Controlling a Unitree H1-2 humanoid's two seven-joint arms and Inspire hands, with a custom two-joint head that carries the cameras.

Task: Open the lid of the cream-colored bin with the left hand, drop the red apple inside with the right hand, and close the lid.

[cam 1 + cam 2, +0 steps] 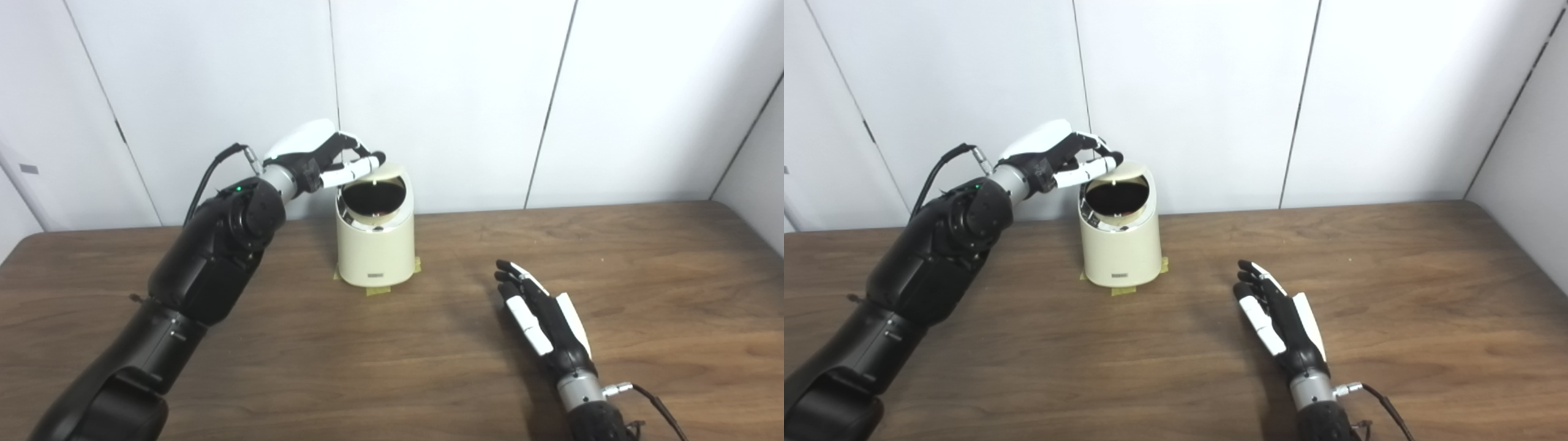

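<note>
The cream-colored bin (375, 251) stands upright at the back middle of the table. Its lid (387, 176) is tipped back, and the round opening shows dark. Low inside the opening is a small reddish patch (381, 214); I cannot tell what it is. My left hand (318, 160) is at the bin's top left, fingers curled, with its fingertips (367, 163) on the lid's upper edge, not gripping it. My right hand (1277, 318) lies low over the table to the bin's right and nearer me, open and holding nothing. No apple shows on the table.
The brown wooden table (643, 275) has yellow tape pieces (378, 291) under the bin's base. White wall panels (459, 92) stand close behind the bin. My left forearm (202, 269) crosses the left side of the table.
</note>
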